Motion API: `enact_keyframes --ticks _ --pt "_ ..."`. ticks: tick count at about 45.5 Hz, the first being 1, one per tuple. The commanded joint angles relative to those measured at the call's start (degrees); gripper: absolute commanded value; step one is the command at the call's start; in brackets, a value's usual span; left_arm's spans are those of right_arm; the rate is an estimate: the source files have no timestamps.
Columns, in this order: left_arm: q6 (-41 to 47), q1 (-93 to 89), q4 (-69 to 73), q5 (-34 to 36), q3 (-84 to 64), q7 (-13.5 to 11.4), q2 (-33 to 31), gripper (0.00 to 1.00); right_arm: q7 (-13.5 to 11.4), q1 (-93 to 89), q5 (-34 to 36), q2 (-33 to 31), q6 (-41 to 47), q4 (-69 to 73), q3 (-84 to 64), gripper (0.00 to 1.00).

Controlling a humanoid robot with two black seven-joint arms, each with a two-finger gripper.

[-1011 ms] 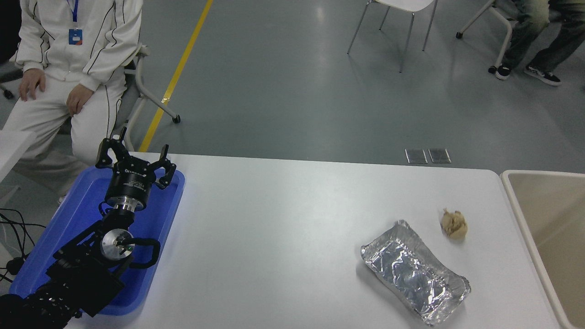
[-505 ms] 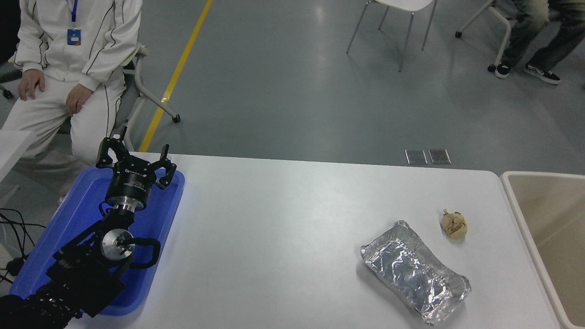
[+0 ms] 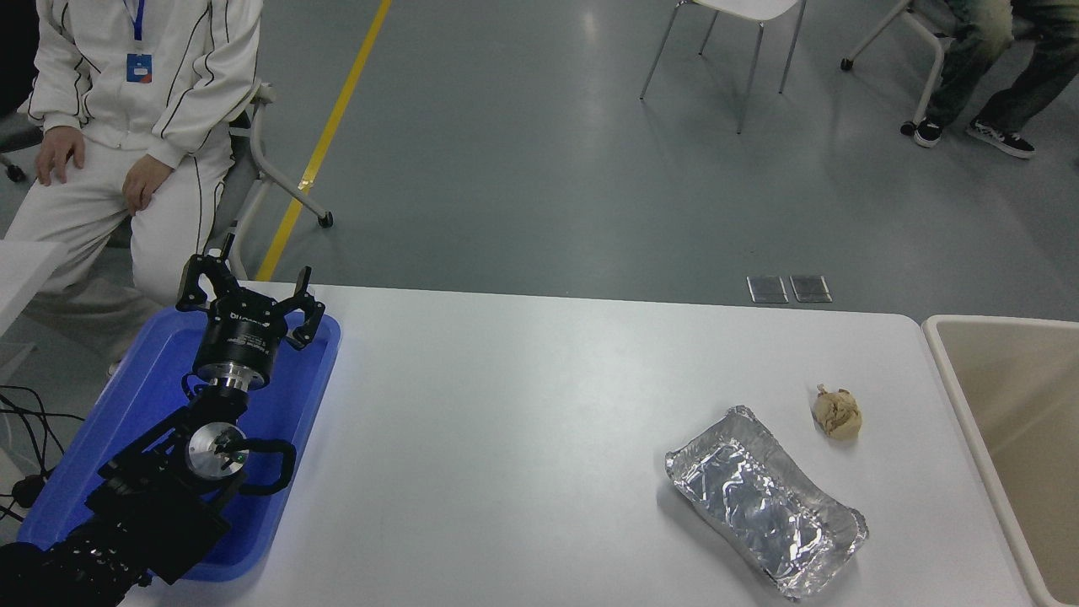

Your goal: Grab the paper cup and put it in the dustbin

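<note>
The paper cup does not show anywhere in the head view. The dustbin [image 3: 969, 396], beige with a pale cream rim, stands at the table's right edge, and only part of its inside shows. My left gripper [image 3: 250, 292] is parked at the lower left above a blue tray, its fingers spread open and empty. My right arm and gripper are out of view.
A blue plastic tray [image 3: 308, 396] lies at the table's left under my left arm. A foil tray [image 3: 763, 502] lies front right, a crumpled brown paper ball [image 3: 837, 413] just behind it. A person in white [image 3: 135, 101] sits at the far left; chairs stand beyond.
</note>
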Motion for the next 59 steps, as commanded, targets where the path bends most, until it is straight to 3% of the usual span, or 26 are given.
enact_keyframes --ticks 1,23,24,27,29,35,41,46,59 --pt "0.00 0.00 0.00 0.01 0.00 -0.01 -0.07 1.00 -2.07 -6.42 0.10 3.83 -7.44 -3.88 3.73 0.00" --pt "0.00 0.09 0.00 0.01 0.00 0.08 -0.07 1.00 -3.83 -8.36 0.01 6.12 -9.29 -3.88 3.82 0.00" --pt "0.00 0.01 0.00 0.01 0.00 -0.01 0.02 1.00 -3.83 -8.36 0.01 6.12 -9.38 -3.97 3.82 0.08" --pt "0.00 0.00 0.00 0.01 0.00 -0.01 -0.07 1.00 -3.83 -8.36 0.10 6.03 -10.43 -3.97 3.91 0.46" --pt "0.00 0.00 0.00 0.01 0.00 -0.01 0.02 1.00 -3.74 -8.36 0.10 6.03 -11.49 -3.88 3.91 0.64" --pt "0.00 0.00 0.00 0.01 0.00 0.08 0.02 1.00 -3.74 -8.27 0.10 6.03 -13.60 -3.88 3.91 0.88" --pt "0.00 0.00 0.00 0.01 0.00 -0.01 -0.07 1.00 -3.74 -8.27 0.10 6.03 -13.69 -3.62 3.91 0.89" --pt "0.00 0.00 0.00 0.01 0.00 -0.01 0.02 1.00 -3.74 -7.74 0.10 6.03 -13.69 -3.00 4.00 0.98" --pt "0.00 0.01 0.00 0.01 0.00 0.08 0.02 1.00 -3.74 -5.02 0.01 4.54 -13.34 3.67 6.19 0.99"
